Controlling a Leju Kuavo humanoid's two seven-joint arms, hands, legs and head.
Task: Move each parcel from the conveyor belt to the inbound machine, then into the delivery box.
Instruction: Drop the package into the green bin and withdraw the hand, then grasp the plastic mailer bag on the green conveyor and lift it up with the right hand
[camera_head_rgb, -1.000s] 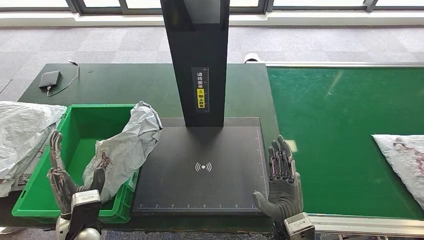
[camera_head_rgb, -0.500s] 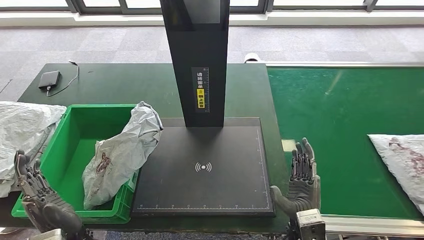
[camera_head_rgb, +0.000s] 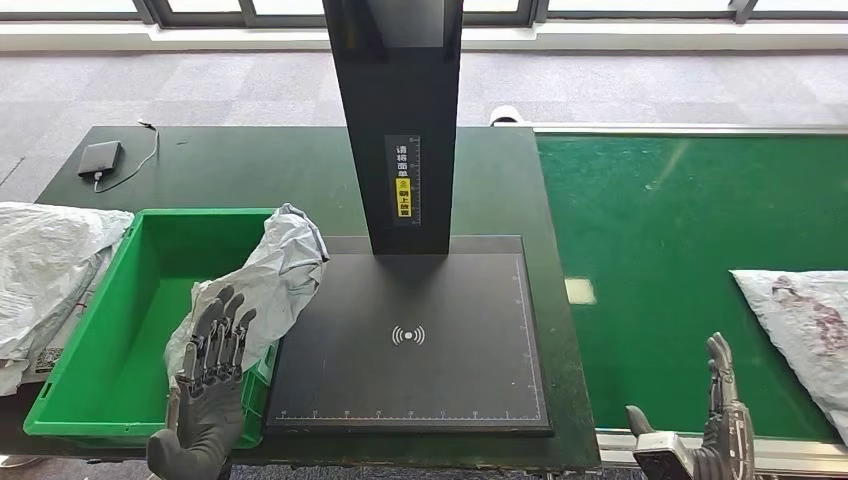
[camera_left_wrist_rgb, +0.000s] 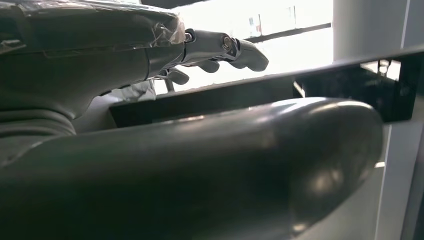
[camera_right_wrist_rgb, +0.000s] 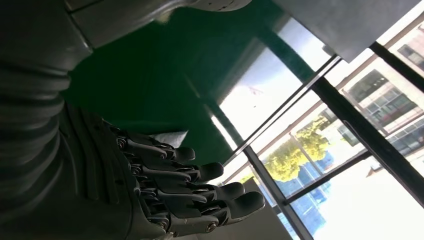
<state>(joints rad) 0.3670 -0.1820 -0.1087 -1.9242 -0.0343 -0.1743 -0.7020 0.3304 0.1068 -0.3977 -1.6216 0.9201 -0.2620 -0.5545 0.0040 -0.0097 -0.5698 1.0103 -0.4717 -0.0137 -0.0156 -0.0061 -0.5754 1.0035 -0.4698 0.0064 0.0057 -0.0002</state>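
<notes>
Fingers spread and straight on the left hand (camera_head_rgb: 208, 385), nothing in its grasp, palm raised in front of the near right corner of the green delivery box (camera_head_rgb: 110, 385); the fingertips overlap the lower end of the grey parcel (camera_head_rgb: 262, 285) in the head view, though contact there cannot be told. Over at five o'clock, the right hand (camera_head_rgb: 722, 425) stands upright at the near edge of the conveyor belt (camera_head_rgb: 690, 220), fingers (camera_right_wrist_rgb: 200, 192) extended side by side and holding nothing. Now to that grey parcel: crumpled, draped over the right wall of the delivery box, its long axis running from seven o'clock up to one o'clock, lower end down inside the box, upper end poking above the rim and leaning over the left edge of the inbound machine (camera_head_rgb: 410, 330). The machine's flat black plate sits dead centre with a white signal mark on it, and its black column (camera_head_rgb: 395, 120) rises at twelve o'clock, carrying a label with a yellow patch. Out at three o'clock a second parcel (camera_head_rgb: 800, 320) lies flat on the green belt, white with reddish marks, cut off by the picture's right edge, well apart from the right hand. At nine o'clock a heap of pale plastic bags (camera_head_rgb: 50, 260) rests against the box's left wall. Far back at eleven o'clock, a small dark device (camera_head_rgb: 100, 158) with a cable lies on the dark table (camera_head_rgb: 250, 165).
</notes>
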